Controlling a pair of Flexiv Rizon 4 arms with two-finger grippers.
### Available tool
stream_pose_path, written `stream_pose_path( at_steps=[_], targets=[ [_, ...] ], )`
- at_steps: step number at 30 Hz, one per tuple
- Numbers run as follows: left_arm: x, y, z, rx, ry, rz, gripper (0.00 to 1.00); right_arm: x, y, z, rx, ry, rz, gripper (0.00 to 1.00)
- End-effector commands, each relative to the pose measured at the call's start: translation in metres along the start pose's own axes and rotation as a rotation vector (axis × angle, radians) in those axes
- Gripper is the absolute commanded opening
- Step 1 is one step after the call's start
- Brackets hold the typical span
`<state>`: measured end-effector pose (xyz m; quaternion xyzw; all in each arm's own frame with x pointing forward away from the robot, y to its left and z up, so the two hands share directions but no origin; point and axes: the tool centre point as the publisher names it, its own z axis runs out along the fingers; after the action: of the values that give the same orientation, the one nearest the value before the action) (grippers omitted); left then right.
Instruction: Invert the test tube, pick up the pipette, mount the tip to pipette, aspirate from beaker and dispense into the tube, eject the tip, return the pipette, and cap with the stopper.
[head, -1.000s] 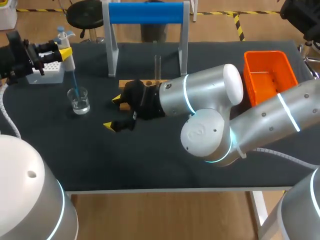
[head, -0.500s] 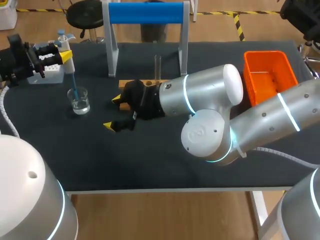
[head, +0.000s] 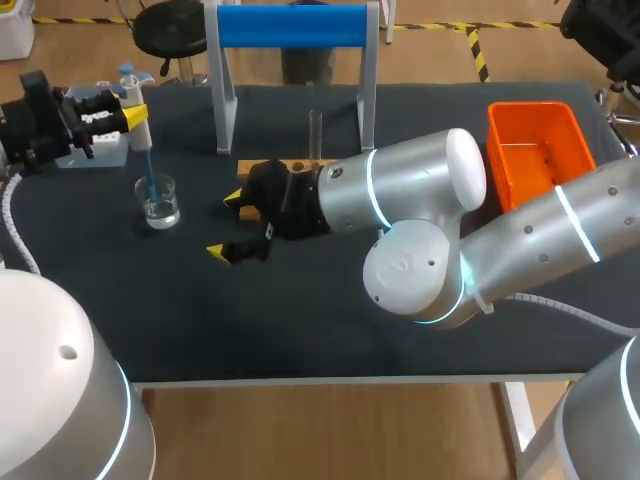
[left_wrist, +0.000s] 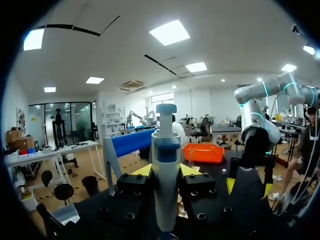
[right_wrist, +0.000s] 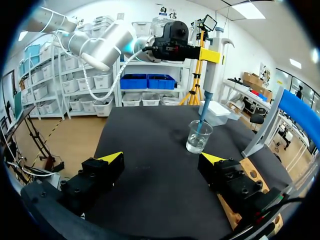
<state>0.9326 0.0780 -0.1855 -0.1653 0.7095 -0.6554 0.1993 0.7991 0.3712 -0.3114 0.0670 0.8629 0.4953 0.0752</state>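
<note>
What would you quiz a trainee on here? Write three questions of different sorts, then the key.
1. Which end effector holds the pipette? A) left B) right
2. True or false: the pipette's blue tip reaches into the beaker.
3. Fill in: the right end effector, low over the table, is ____ (open or shut).

Key: 1 A, the left end effector; 2 true; 3 open.
</note>
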Motion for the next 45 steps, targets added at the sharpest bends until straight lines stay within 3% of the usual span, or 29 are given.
stream_pose_path(
  at_steps=[1, 45],
  targets=[
    [-0.0017, 0.0022, 0.0006, 0.001, 0.002, 0.0, 0.0, -0.0002, -0.0004, -0.0013, 0.0, 0.002, 0.0, 1.0],
    [-0.0033, 0.0106, 0.0004, 0.023, -0.014, 0.001, 0.0, -0.0002, -0.0004, -0.0013, 0.0, 0.002, 0.0, 1.0]
  ],
)
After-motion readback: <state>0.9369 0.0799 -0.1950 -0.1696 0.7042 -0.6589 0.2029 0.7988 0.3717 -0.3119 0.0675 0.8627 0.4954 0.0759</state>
